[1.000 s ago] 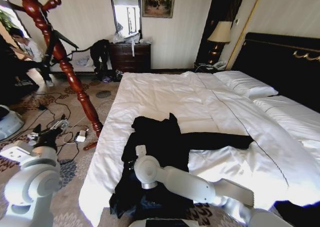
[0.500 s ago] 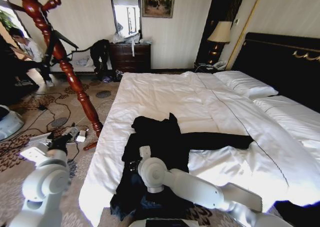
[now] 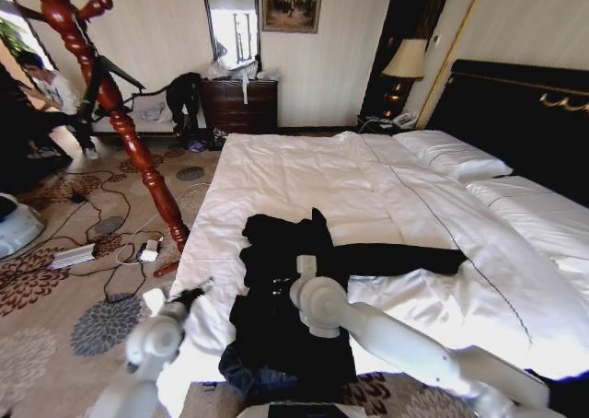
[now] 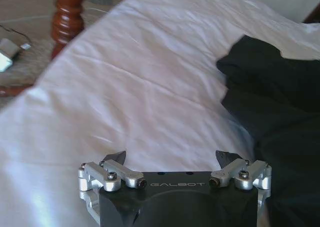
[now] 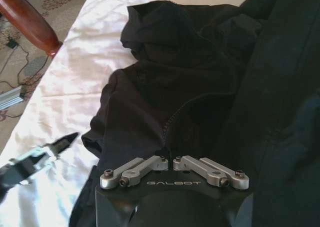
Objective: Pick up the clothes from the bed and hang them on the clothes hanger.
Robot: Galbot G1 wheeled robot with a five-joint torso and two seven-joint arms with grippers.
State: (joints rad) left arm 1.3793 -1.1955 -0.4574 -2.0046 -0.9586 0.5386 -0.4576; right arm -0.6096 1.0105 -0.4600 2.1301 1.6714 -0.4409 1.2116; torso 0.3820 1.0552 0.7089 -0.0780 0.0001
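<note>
Since a second ago my left arm has swung in from over the carpet toward the bed [image 3: 304, 174], and my right arm has slid farther up along the black coat [image 3: 293, 280]; the coat itself has bunched a little more at its near end.

I place everything from the coat. It lies spread on the white sheets of the bed's near half, one sleeve stretched straight out toward the black headboard [image 3: 515, 114] side, its lower part hanging over the bed's near side edge.

My left gripper [image 3: 196, 292] sits over bare white sheet just beside the coat's left edge, not touching the fabric. In the left wrist view its fingers [image 4: 116, 158] stand wide apart, the coat's dark edge lying off to one side.

My right gripper [image 3: 283, 287] is right over the coat's middle, low against the cloth. In the right wrist view its linkage bars [image 5: 175, 169] are drawn together at the centre, so the jaws look closed, but the tips are hidden below the housing and I cannot tell whether they hold any fabric.

The red-brown wooden coat stand [image 3: 115, 105] rises well apart from the coat, on the carpet beyond the bed's left side.
</note>
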